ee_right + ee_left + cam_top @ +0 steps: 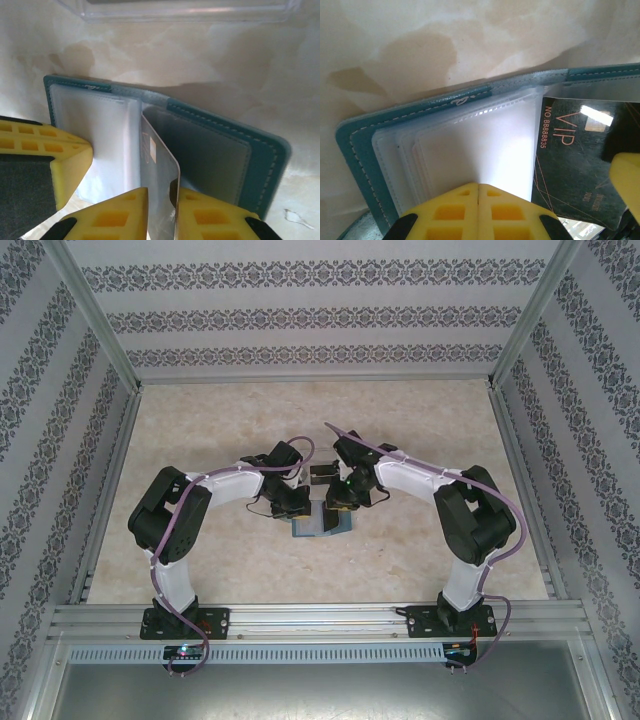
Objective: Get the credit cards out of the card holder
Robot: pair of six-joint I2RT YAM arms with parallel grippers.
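The teal card holder (320, 527) lies open on the table between both arms. My left gripper (479, 189) is shut on its clear inner sleeves (470, 145), inside the stitched teal cover (355, 150). A dark credit card (575, 155) printed "VIP" sticks out of the sleeves on the right. In the right wrist view this card (160, 170) stands on edge out of the holder (260, 150), between the slightly parted jaws of my right gripper (162, 200), leaning across the gap. The left gripper's yellow finger (55, 160) presses on the sleeves beside it.
A clear transparent plastic piece (185, 10) lies on the marbled tabletop (200, 440) just beyond the holder. Patterned walls (300, 320) and metal rails enclose the table on three sides.
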